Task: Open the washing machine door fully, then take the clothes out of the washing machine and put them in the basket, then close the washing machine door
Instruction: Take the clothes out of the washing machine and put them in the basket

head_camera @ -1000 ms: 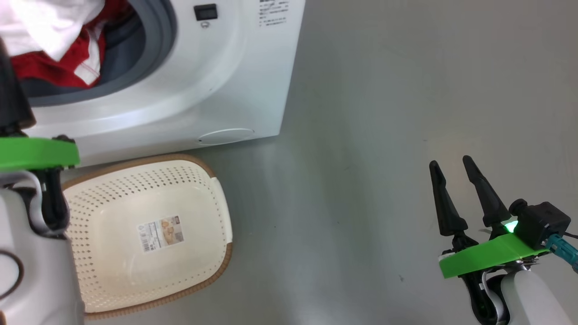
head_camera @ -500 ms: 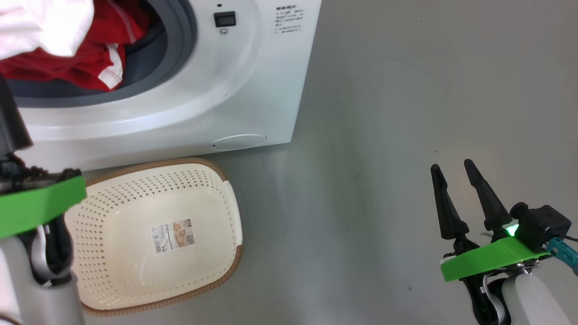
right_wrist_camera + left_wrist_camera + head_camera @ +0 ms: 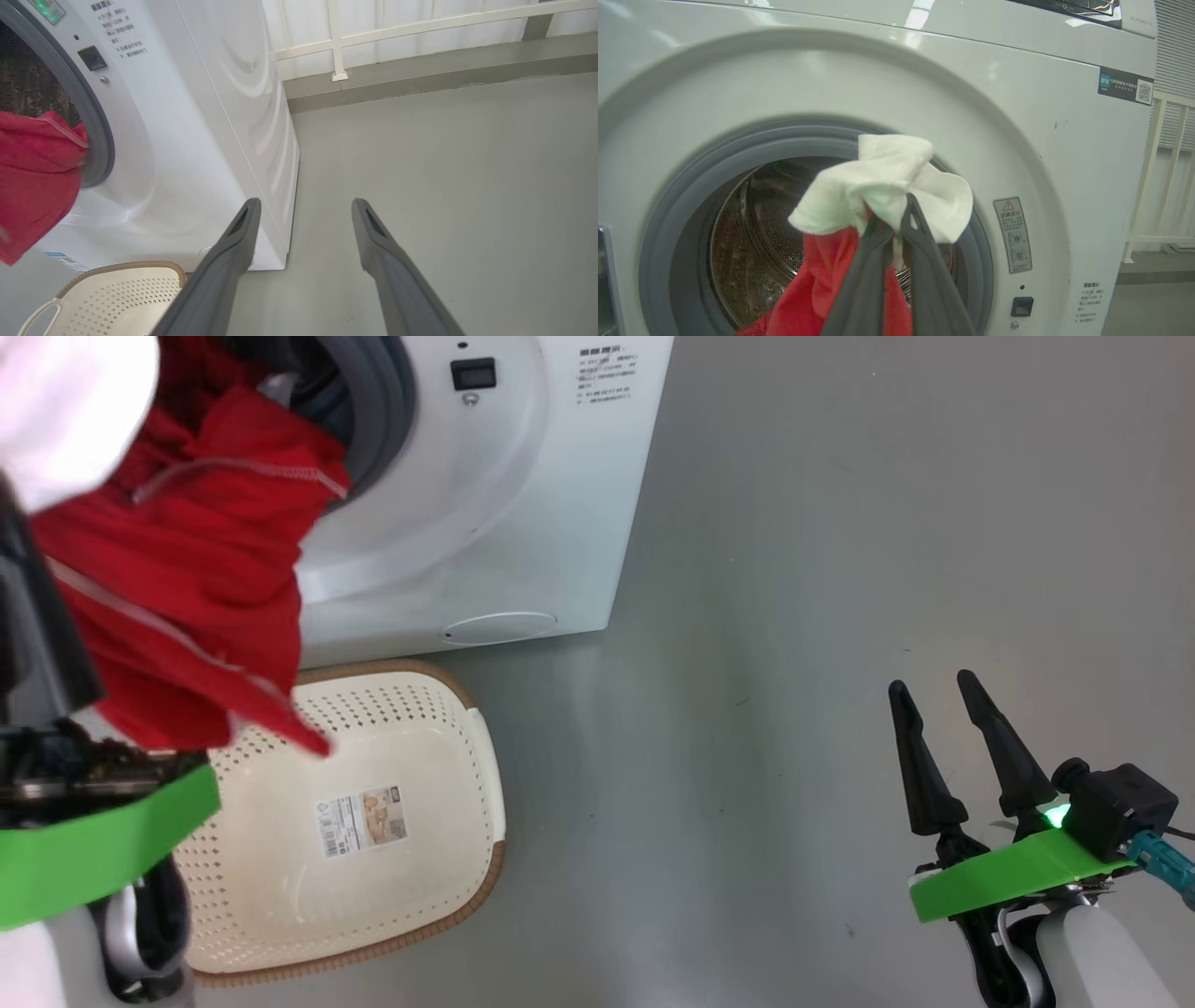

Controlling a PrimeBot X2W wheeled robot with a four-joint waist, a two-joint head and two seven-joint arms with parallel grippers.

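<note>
**Clothes [image 3: 187,579] hanging from the left gripper [image 3: 894,219] in front of the washing machine [image 3: 523,523]**

The left gripper's fingers are pinching together on the bundle. A white cloth [image 3: 878,182] is bunching above the fingertips and a red garment [image 3: 817,289] is trailing below them. In the left wrist view the bundle is hanging before the grey gasket [image 3: 677,224]. The steel drum [image 3: 756,224] is showing bare behind it, though its lower part is hiding behind the fabric.

The basket [image 3: 411,728] is sitting on the floor [image 3: 794,616] just in front of the machine. It is holding nothing but the paper label [image 3: 362,819] on its bottom. In the head view the red garment's lower tip is dangling over the basket's far left corner.

The right gripper [image 3: 932,679] is hovering over bare floor well to the right, its fingers spread wide and holding nothing.

A second ago the red garment was lying in the machine's opening. Now it is hanging clear of the gasket. The basket is staying empty, and the right gripper is keeping its pose.
</note>
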